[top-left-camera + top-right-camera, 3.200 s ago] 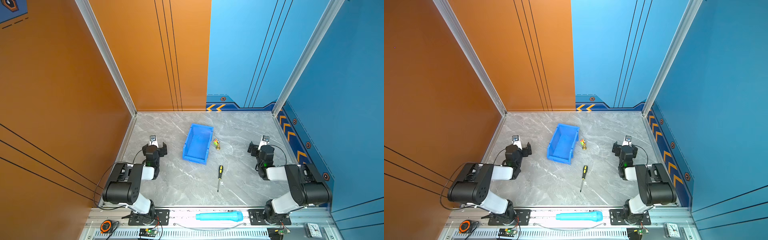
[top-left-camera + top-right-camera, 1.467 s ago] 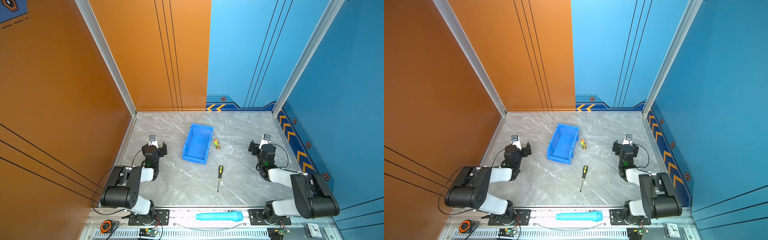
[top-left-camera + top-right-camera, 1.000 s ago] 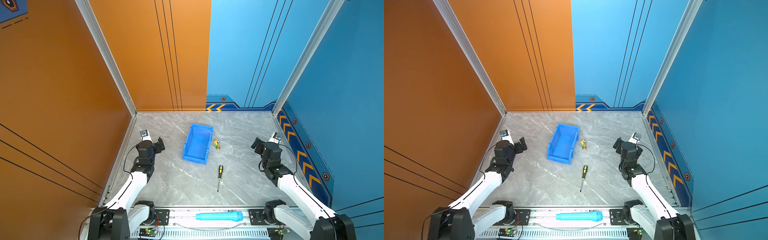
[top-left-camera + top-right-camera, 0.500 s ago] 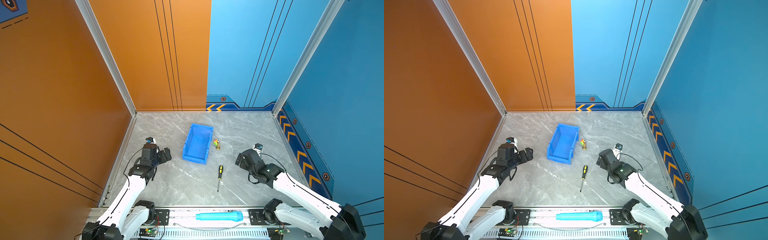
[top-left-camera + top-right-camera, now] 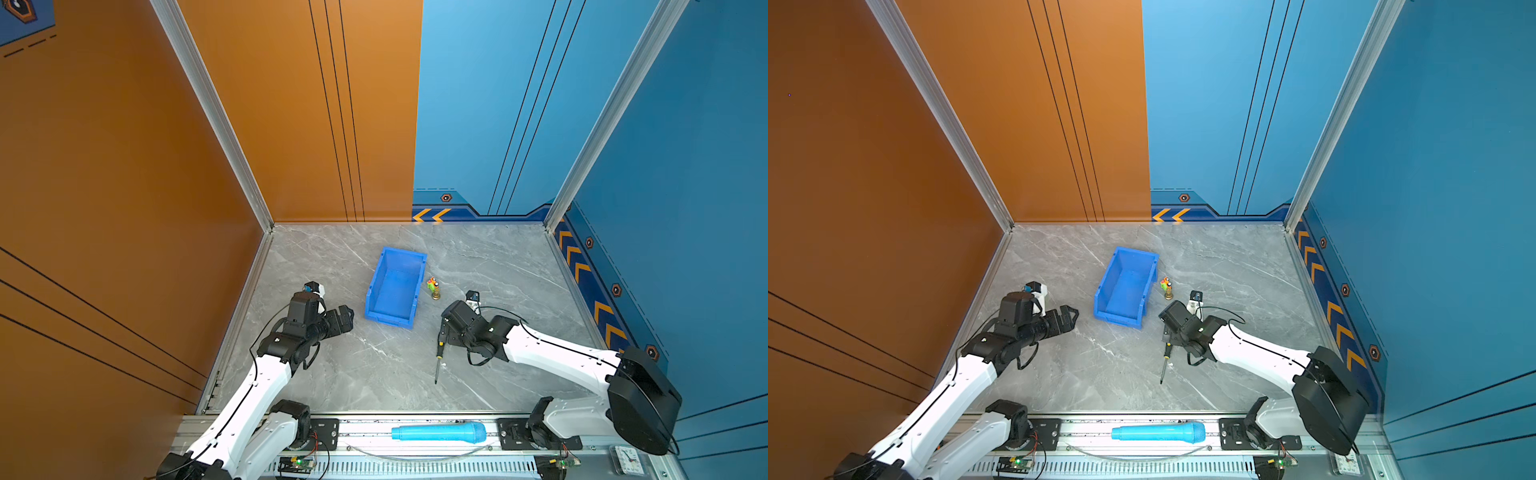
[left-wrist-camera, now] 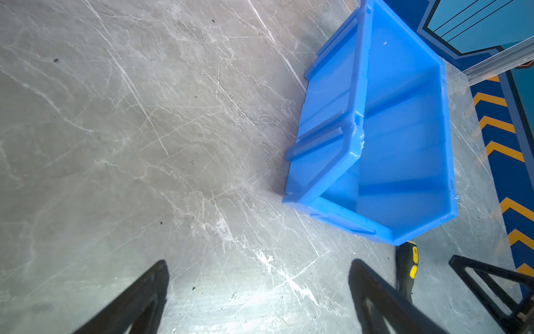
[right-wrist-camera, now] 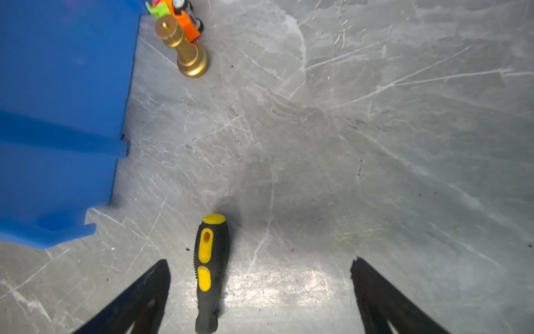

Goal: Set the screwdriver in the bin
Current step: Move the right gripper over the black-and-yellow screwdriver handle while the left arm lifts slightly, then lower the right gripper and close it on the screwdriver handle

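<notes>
Between spread jaws, right claw (image 7: 260, 260): screwdriver (image 7: 209, 266) flat (ungripped), handle toward bin (image 7: 57, 86), tip toward rail (image 5: 365, 428).

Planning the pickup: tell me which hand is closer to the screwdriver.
The right hand: the screwdriver handle lies between its open fingers. The left hand is left of the bin.

Cannot see the shaft of the screwdriver (image 7: 209, 269) in the right wrist view, cut off at the edge like most of the bin (image 7: 57, 115). Cannot see the handle's upper end clearly in both top views, partly covered by the right gripper (image 5: 443, 332).
</notes>
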